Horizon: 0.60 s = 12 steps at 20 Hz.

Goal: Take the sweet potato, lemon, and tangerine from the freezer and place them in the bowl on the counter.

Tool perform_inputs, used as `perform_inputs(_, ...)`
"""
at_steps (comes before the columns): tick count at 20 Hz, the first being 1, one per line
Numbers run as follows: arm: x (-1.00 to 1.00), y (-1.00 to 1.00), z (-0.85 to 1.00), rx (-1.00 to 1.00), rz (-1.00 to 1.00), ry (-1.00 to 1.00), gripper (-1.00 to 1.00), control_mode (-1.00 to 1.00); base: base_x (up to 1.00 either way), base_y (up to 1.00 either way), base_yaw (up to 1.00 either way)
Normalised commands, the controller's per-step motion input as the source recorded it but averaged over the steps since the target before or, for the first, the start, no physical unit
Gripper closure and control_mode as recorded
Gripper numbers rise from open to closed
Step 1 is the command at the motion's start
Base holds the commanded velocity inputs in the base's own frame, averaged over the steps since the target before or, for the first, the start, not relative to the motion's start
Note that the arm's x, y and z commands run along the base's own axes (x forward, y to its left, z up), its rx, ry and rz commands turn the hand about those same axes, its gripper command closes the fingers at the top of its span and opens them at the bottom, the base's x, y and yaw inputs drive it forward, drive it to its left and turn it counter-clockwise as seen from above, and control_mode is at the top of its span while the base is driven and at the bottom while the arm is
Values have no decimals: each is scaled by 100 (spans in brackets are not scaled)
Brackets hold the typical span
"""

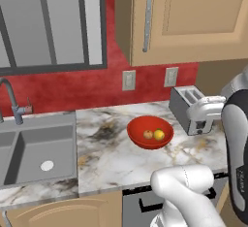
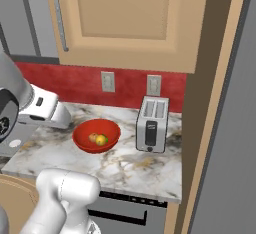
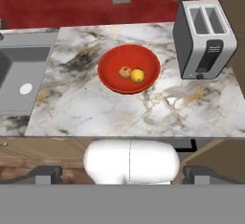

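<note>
The glossy red bowl (image 1: pixel 134 128) (image 2: pixel 81 134) (image 3: pixel 109 64) sits on the marble counter (image 1: pixel 111 158) (image 3: pixel 86 108) left of the toaster. Inside it, side by side, lie the reddish-brown sweet potato (image 1: pixel 147 134) (image 2: pixel 93 137) (image 3: pixel 125 72) and the yellow lemon (image 1: pixel 159 135) (image 2: pixel 101 140) (image 3: pixel 138 75). My gripper (image 3: pixel 123 174) hangs high and back from the bowl, open, its fingertips wide apart with nothing held. The tangerine is out of view. A plain grey face of the freezer (image 2: pixel 241 128) runs along the far right.
A silver toaster (image 1: pixel 190 108) (image 2: pixel 152 123) (image 3: pixel 205 39) stands right of the bowl by the wall. A steel sink (image 1: pixel 34 151) (image 3: pixel 19 74) with a faucet (image 1: pixel 12 102) lies to the left. Tan wall cabinets (image 1: pixel 184 17) hang overhead; an oven front (image 2: pixel 125 210) is below.
</note>
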Motion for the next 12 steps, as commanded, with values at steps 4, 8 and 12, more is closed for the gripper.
perform_inputs(4, -36, -1, 35, 0, 0, -7, -100, -100, 0, 0, 0)
perform_inputs(8, -40, 0, 10, 0, 0, -5, -100, -100, 0, 0, 0)
perform_inputs(12, -23, 0, 0, 0, 0, -6, -100, -100, 0, 0, 0)
